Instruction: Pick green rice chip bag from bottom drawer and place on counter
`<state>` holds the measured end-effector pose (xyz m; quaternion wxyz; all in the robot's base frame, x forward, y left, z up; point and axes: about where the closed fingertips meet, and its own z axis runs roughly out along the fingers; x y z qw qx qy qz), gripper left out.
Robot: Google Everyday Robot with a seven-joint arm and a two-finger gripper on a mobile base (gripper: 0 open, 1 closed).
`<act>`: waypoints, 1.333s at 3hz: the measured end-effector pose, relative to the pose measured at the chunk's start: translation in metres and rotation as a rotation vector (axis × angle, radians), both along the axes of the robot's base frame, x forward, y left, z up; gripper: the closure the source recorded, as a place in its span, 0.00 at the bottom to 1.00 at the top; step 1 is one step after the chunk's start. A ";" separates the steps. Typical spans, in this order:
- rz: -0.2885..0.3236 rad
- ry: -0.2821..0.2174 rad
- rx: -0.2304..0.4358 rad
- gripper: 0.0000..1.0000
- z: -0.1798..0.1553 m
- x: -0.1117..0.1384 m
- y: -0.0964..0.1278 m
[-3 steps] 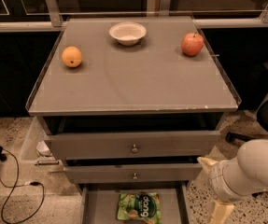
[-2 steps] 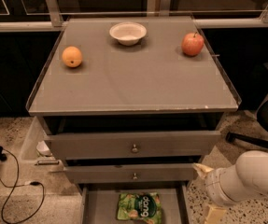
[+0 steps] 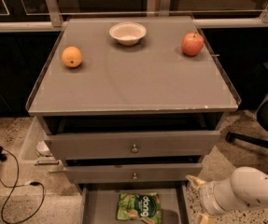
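Note:
The green rice chip bag (image 3: 139, 206) lies flat on the floor of the open bottom drawer (image 3: 96, 205), white "dang" lettering facing up. My gripper (image 3: 197, 199) is at the bottom right, beside the drawer's right wall and to the right of the bag, not touching it. Its two beige fingertips (image 3: 193, 180) stand apart, open and empty. The white forearm (image 3: 248, 190) runs off to the right. The counter (image 3: 133, 78) is the grey cabinet top above the drawers.
On the counter sit an orange (image 3: 72, 56) at the left, a white bowl (image 3: 127, 32) at the back and a red apple (image 3: 192, 44) at the right. Two upper knobbed drawers (image 3: 133, 146) stick out slightly. Cables (image 3: 17, 185) lie left; a chair base (image 3: 255, 139) stands right.
My arm has sunk lower and slightly left in the view, so the gripper now sits at drawer level. The bag and the counter items have not moved.

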<state>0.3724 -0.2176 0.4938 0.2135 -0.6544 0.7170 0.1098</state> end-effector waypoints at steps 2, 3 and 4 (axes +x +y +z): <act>-0.030 0.095 0.047 0.00 -0.050 -0.004 0.000; -0.035 0.106 0.013 0.00 -0.057 -0.006 0.004; -0.055 0.120 -0.001 0.00 -0.085 -0.005 0.008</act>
